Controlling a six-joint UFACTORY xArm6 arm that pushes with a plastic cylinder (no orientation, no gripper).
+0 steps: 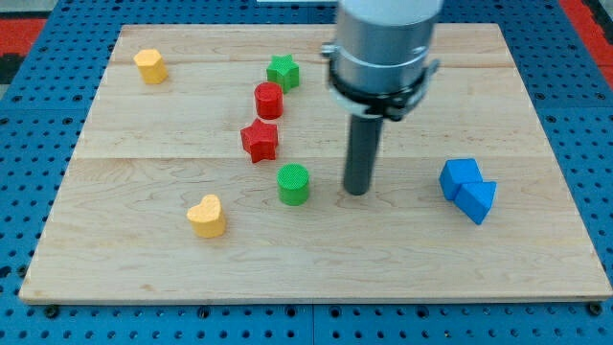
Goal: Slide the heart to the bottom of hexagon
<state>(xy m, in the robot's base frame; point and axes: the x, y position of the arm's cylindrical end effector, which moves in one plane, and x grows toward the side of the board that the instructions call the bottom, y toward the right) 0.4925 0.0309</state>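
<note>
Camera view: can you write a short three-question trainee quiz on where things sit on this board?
1. Fill in: the yellow hexagon sits near the view's top ____ corner.
2. True or false: my tip stands apart from the yellow heart.
3. Which block is nearest my tip? A) red star B) green cylinder C) green star

Key: 1 left; 2 true; 3 B.

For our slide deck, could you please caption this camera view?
My tip rests right of the green cylinder, far from the yellow heart and yellow hexagon.
</note>
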